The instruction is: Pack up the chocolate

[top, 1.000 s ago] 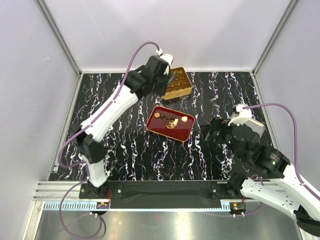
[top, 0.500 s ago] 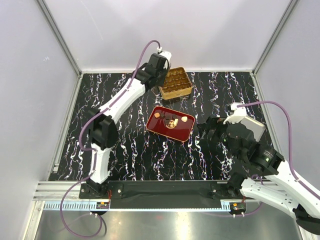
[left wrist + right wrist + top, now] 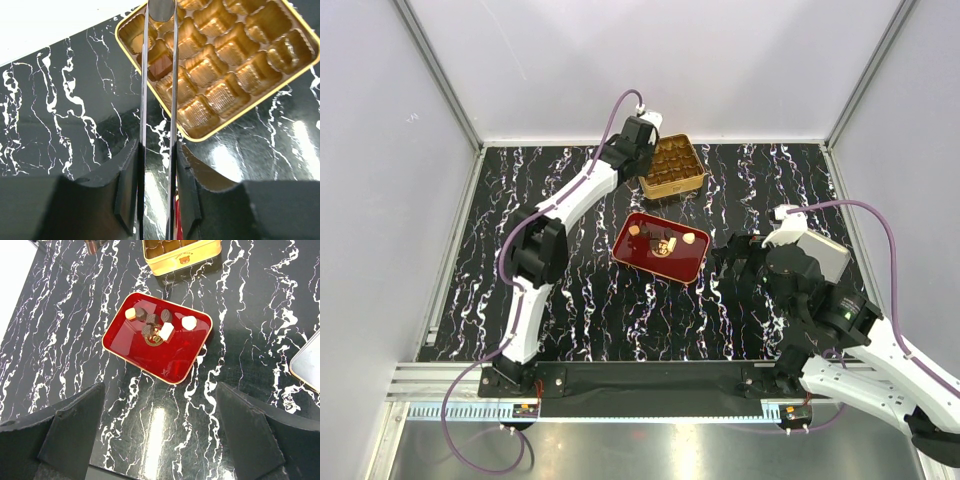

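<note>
Several small chocolate pieces, dark brown and cream, lie on the glossy red tray, which is also in the top view. The gold tin with divided cells stands behind the tray. My left gripper is above the tin's left edge. It is shut on thin metal tweezers that reach over the tin. Between the blades shows a brown chocolate at a tin cell; I cannot tell whether it is pinched or resting. My right gripper hangs open near the tray's right side, holding nothing.
A flat pale lid-like plate lies at the right edge of the right wrist view. White walls with aluminium posts enclose the black marbled table on three sides. The arm bases stand at the near rail.
The left arm has lowered its gripper over the tin's left edge. The right arm has shifted slightly left toward the tray, still open.
</note>
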